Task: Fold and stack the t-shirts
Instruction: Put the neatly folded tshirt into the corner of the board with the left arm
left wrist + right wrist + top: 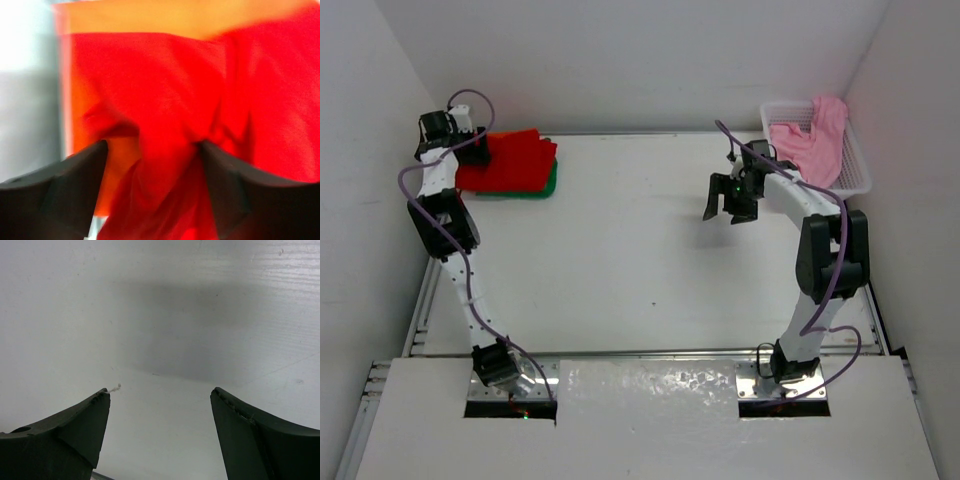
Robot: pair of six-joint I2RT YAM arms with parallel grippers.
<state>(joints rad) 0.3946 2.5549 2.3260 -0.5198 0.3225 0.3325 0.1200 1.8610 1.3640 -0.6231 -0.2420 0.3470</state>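
The left hand [154, 146] reaches into the far left corner of the white worktop [640, 270]. It is close to the left wall [360, 150] and near the worktop's back edge, so it has little room on those sides. Its fingers stand apart, about as wide as the other hand's. A raised ridge of the red soft cloth t-shirt [165, 80] runs between them, but the blurred wrist view does not show whether the pads touch it. Just below and ahead of this hand, the red shirt lies folded on top of a stack. An orange cloth t-shirt [150, 17] shows past the red one's far and left edges. A green cloth t-shirt [551, 186] peeks out on the side of the stack away from the hand.

The right hand [160, 392] hovers wide open, holding nothing, over the middle of the worktop, well apart from the stack. Beyond it, in the far right corner, a light pink cloth t-shirt [815, 140] lies heaped in a white plastic lattice basket [857, 172].
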